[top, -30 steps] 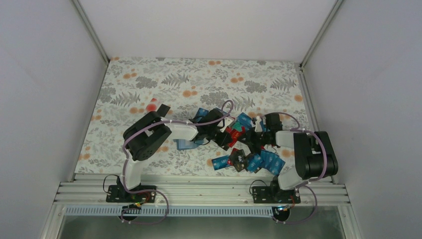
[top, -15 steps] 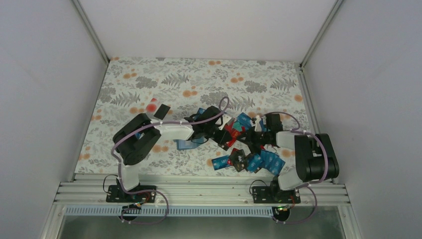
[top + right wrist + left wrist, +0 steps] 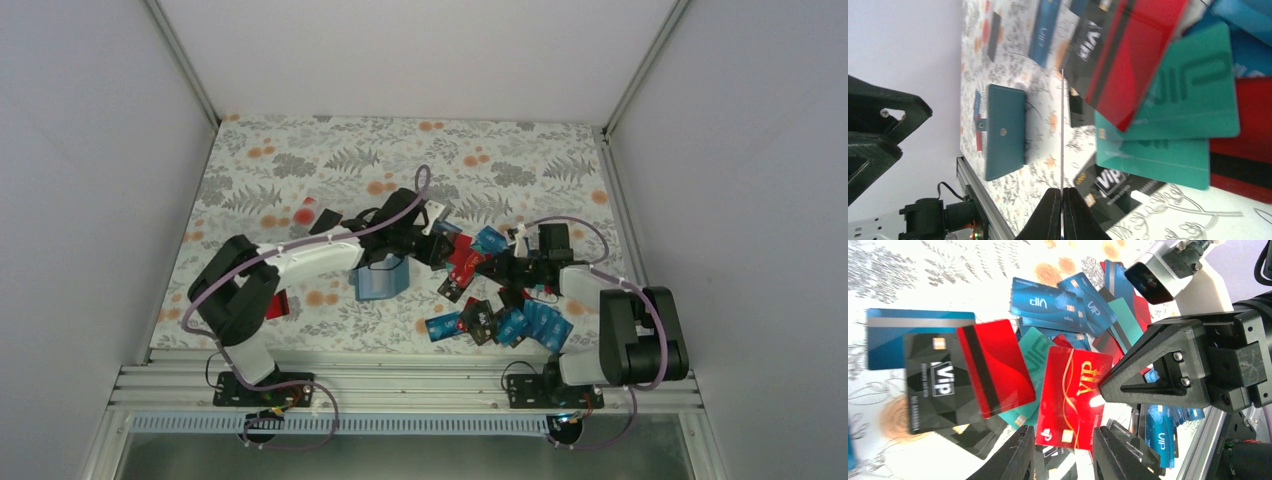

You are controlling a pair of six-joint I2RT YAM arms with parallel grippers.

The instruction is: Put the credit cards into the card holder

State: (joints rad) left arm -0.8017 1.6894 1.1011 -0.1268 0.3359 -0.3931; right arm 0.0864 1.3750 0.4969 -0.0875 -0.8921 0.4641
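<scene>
The teal card holder [image 3: 380, 281] lies open on the floral table; it also shows in the right wrist view [image 3: 1005, 132]. Several credit cards lie heaped right of it [image 3: 468, 262], with more near the front [image 3: 505, 322]. My left gripper [image 3: 437, 247] is open and empty over the heap, its fingers [image 3: 1020, 455] astride the near end of a red VIP card [image 3: 1073, 387]. My right gripper [image 3: 497, 268] is shut on a thin card seen edge-on [image 3: 1062, 125], held on edge above the table [image 3: 1062, 192]. Teal [image 3: 1193, 90], red [image 3: 1138, 55] and black cards lie beside it.
A black card [image 3: 325, 222] and a red object [image 3: 305, 213] lie at the mid left. A red card [image 3: 278, 305] lies by the left arm's elbow. The right gripper's body [image 3: 1173, 365] stands close to my left fingers. A metal rail [image 3: 400, 380] runs along the front.
My left arm has stretched back over the card heap, uncovering the card holder. My right gripper has shifted a little with its card still held.
</scene>
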